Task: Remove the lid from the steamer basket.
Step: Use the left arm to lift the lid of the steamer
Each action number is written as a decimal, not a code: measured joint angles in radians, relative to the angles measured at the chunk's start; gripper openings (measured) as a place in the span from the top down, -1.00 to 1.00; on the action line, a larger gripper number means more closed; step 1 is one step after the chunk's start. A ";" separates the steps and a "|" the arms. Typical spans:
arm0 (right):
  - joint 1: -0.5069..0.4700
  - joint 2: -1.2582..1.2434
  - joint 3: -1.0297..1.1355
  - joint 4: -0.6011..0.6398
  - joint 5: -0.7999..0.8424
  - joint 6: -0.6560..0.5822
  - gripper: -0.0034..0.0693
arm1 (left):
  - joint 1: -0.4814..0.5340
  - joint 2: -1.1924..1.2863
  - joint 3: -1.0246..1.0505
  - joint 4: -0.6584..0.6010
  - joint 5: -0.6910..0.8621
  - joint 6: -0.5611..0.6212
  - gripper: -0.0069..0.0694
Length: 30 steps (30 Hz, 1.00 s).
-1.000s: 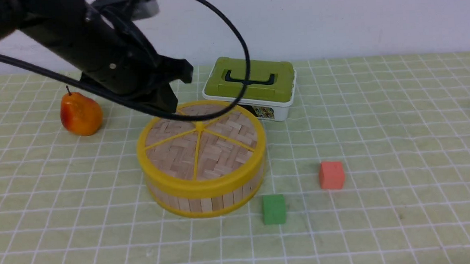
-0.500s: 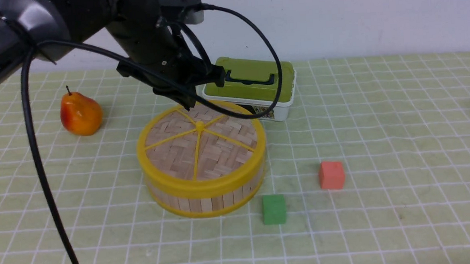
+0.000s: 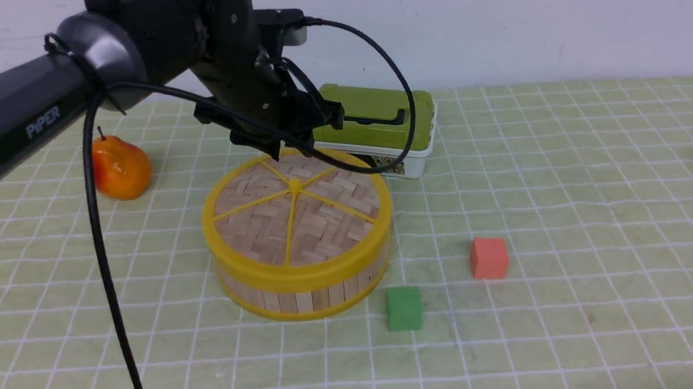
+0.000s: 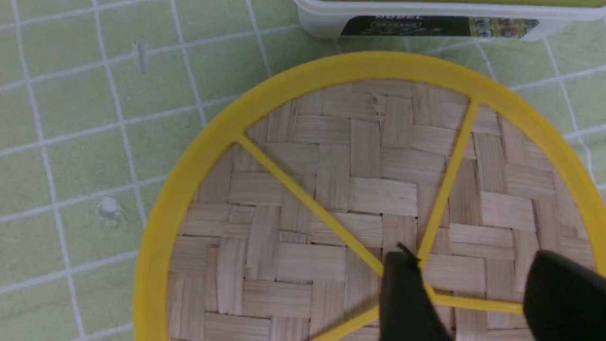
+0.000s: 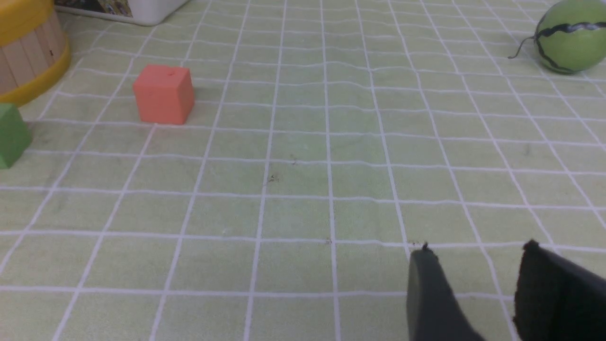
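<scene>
- lid [image 3: 297, 215]: a flat woven-wood disc with a yellow rim and yellow spokes. It sits flush on top of the steamer basket [image 3: 304, 294], near the middle of the counter [image 3: 559, 177], and closes it fully.
- Orange-red pear [image 3: 121, 168]: it stands at the far left on the checked cloth, well apart from the basket.
- Left arm [image 3: 23, 128]: it reaches in from the left, and a black cable [image 3: 96, 231] hangs off it down to the front edge.
- Left tool [image 4: 473, 293]: it hangs over the far part of the lid, close to the hub. Its two dark fingers [image 4: 407, 303] stand wide apart with nothing between them. Whether they touch the weave I cannot tell.
- Steamer basket: a wall of upright light slats between yellow rims. With the lid on, its inside is hidden.
- White box [image 3: 407, 161]: it is just behind the basket, to the right. Its green cover [image 3: 378, 119] with a black handle is shut, so its contents are not visible.
- Green cube [image 3: 404, 308]: it rests on the counter just beside the basket's front right.
- Red cube [image 3: 489, 258]: it lies further right, apart from the green one.
- Right tool [image 5: 477, 265]: seen only in its wrist view, low over bare cloth, fingers parted and holding nothing.
- Striped green melon [image 5: 570, 40]: it lies at the far right.
</scene>
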<state>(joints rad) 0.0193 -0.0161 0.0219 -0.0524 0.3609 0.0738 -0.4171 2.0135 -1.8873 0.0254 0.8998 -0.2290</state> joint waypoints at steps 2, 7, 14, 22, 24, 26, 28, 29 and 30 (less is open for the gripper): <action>0.000 0.000 0.000 0.000 0.000 0.000 0.24 | 0.000 0.014 0.000 -0.003 0.006 0.000 -0.21; 0.000 0.000 0.000 0.000 0.000 0.000 0.24 | 0.000 0.037 0.000 -0.003 0.026 0.001 -0.18; 0.000 0.000 0.000 0.000 0.000 0.000 0.24 | 0.000 0.076 0.000 -0.002 0.028 0.001 0.01; 0.000 0.000 0.000 0.000 0.000 0.000 0.24 | 0.000 0.083 -0.007 0.002 0.044 0.001 0.31; 0.000 0.000 0.000 0.000 0.000 0.000 0.24 | -0.001 0.083 -0.007 0.003 0.044 0.001 0.41; 0.000 0.000 0.000 0.000 0.000 0.000 0.24 | -0.002 0.083 -0.008 0.004 0.044 0.000 0.50; 0.000 0.000 0.000 0.000 0.000 0.000 0.24 | -0.002 0.083 -0.008 0.005 0.044 0.000 0.53; 0.000 0.000 0.000 0.000 0.000 0.000 0.24 | -0.002 0.083 -0.008 0.005 0.044 -0.004 0.53; 0.000 0.000 0.000 0.000 0.000 0.000 0.24 | -0.002 0.083 -0.008 0.005 0.044 -0.007 0.53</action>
<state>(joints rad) 0.0193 -0.0161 0.0219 -0.0524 0.3609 0.0738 -0.4192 2.0965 -1.8956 0.0301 0.9438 -0.2364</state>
